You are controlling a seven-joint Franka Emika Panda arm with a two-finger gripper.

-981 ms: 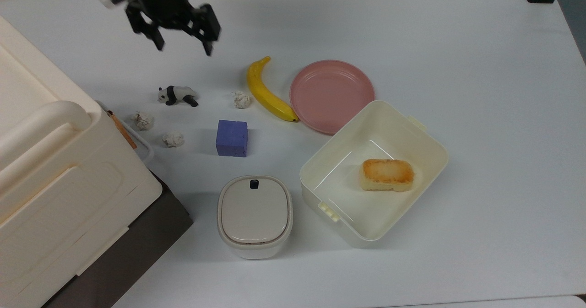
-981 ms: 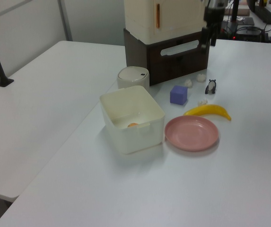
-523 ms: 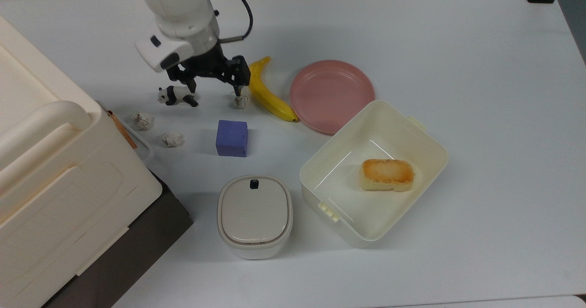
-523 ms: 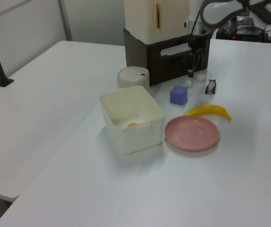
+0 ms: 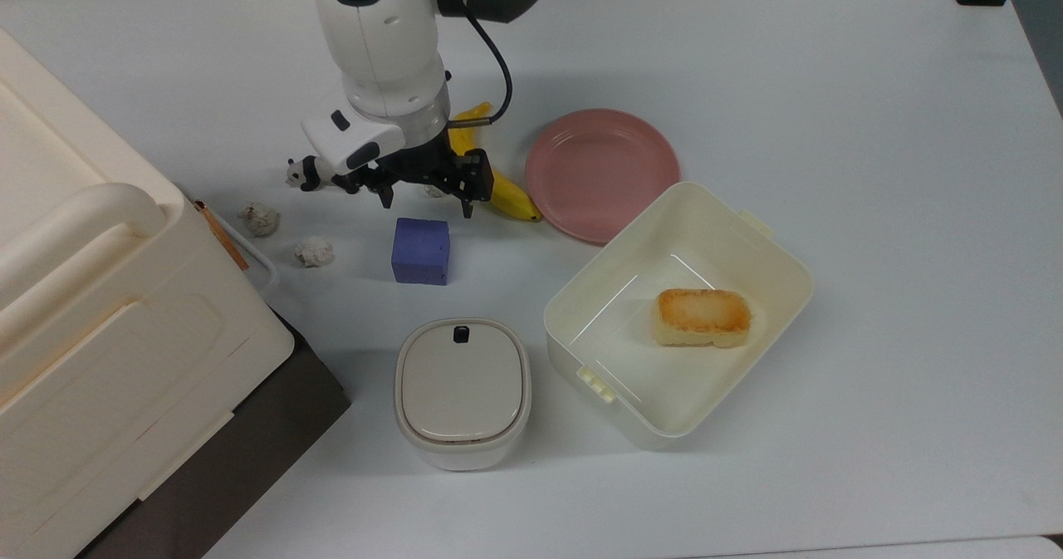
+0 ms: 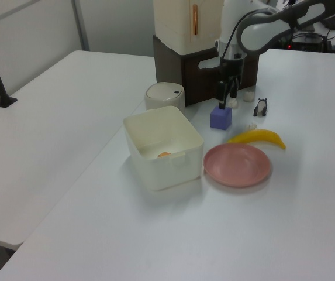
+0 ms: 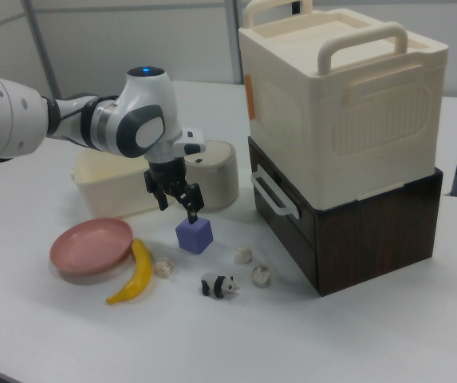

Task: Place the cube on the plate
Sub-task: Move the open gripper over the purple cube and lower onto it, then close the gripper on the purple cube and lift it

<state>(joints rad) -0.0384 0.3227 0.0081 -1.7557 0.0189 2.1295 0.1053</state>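
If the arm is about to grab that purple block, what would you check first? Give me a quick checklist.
1. Gripper fingers spread apart: ok.
2. Gripper centred over the cube: not ok; in the top view it sits just beyond the cube's far edge.
3. Cube sits free on the table, nothing touching it: ok.
4. Plate bare, ready to receive: ok.
5. Banana lies between cube and plate: lift high enough, cannot tell yet.

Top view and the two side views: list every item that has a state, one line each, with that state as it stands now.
gripper: open, above the table just beyond the cube, holding nothing
cube: on the table, not gripped
plate: bare, nothing on it
tub: open, a bread piece inside
lidded container: lid shut
banana: unpeeled, lying beside the plate
panda figure: standing on its legs
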